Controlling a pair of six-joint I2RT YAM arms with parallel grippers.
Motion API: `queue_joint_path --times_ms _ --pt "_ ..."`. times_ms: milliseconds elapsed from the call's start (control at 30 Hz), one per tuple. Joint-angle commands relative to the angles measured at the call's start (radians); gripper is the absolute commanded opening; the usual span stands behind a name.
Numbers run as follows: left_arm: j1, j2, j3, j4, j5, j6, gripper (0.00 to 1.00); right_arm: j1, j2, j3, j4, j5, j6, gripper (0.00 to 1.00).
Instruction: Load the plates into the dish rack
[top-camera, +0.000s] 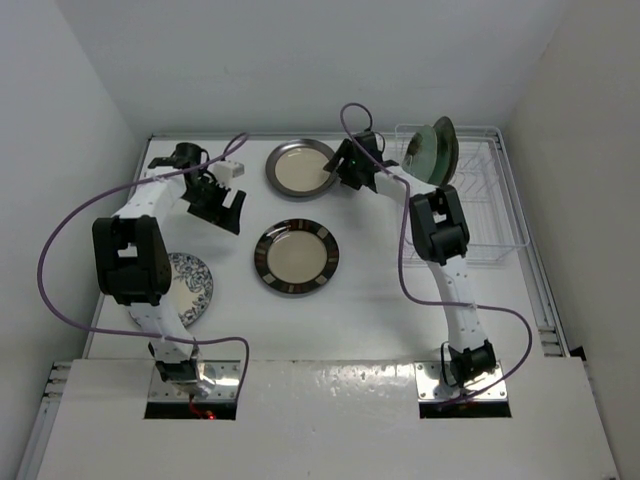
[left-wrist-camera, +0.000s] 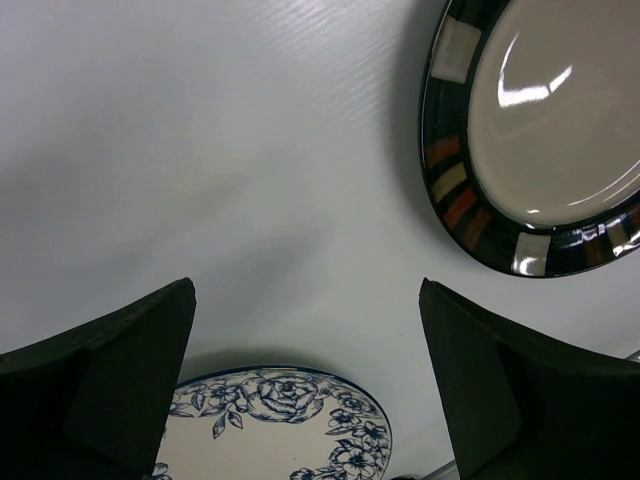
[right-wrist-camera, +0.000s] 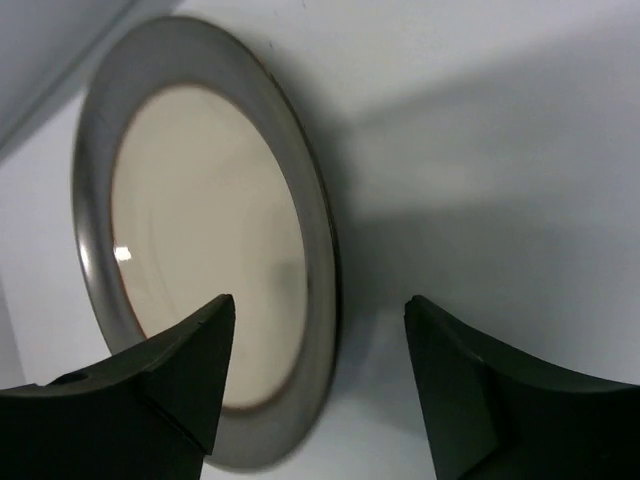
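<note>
Top view: the rack (top-camera: 492, 215) sits at the counter's far right corner with green plates (top-camera: 436, 150) standing in it. Three plates lie flat. The right end effector (top-camera: 338, 172) is at the grey-rim plate (top-camera: 300, 168) by the far edge.

Left wrist: the left end effector (left-wrist-camera: 305, 290) is spread and empty over bare counter (left-wrist-camera: 200, 150), between the floral plate (left-wrist-camera: 290, 420) and the brown-rim plate (left-wrist-camera: 540, 130).

Right wrist: the fingers are spread and empty, with the grey rim just ahead. The step looks like picking this plate. Next, one finger must slip under the rim before closing.
</note>
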Motion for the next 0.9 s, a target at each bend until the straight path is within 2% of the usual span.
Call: queue_joint_path --times_ms 0,33,100,200,233,267,300,333,500,600,700,800,867 --pt "0.012 0.017 0.061 -0.005 0.018 0.003 0.99 0.015 0.103 0.105 0.028 0.031 0.114 0.68" --pt "0.021 0.017 0.070 -0.005 0.018 0.003 0.99 0.020 0.147 0.134 0.022 0.031 0.126 0.66" --pt "0.021 0.017 0.070 -0.014 0.029 0.003 0.99 0.027 0.172 0.145 0.043 0.100 0.155 0.55" --pt "0.031 0.017 0.083 -0.014 0.029 0.003 0.99 0.024 0.201 0.145 0.071 0.117 0.224 0.37" --pt "0.031 0.017 0.083 -0.014 0.029 0.003 0.99 0.026 0.206 0.151 0.068 0.114 0.233 0.21" --pt "0.031 0.017 0.083 -0.014 0.038 0.003 0.99 0.023 0.201 0.145 0.066 0.109 0.241 0.10" --pt "0.040 0.007 0.083 -0.014 0.038 0.003 0.99 0.020 0.195 0.134 0.068 0.105 0.244 0.03" --pt "0.040 0.007 0.083 -0.014 0.038 0.003 0.99 0.020 0.186 0.118 0.075 0.093 0.234 0.00" --pt "0.040 0.007 0.083 -0.014 0.058 0.012 0.99 0.032 -0.012 0.006 0.198 0.040 -0.033 0.00" --pt "0.040 0.016 0.107 -0.014 0.081 0.012 0.97 0.017 -0.221 -0.062 0.294 -0.022 -0.150 0.00" --pt "0.017 0.016 0.138 -0.014 0.104 0.021 0.97 -0.015 -0.344 0.005 0.299 -0.098 -0.190 0.00" --pt "-0.011 0.016 0.164 -0.014 0.116 0.032 0.97 -0.060 -0.446 0.090 0.243 -0.112 -0.324 0.00" --pt "-0.020 0.016 0.173 -0.014 0.128 0.032 0.97 -0.097 -0.530 0.094 0.235 -0.113 -0.343 0.00"
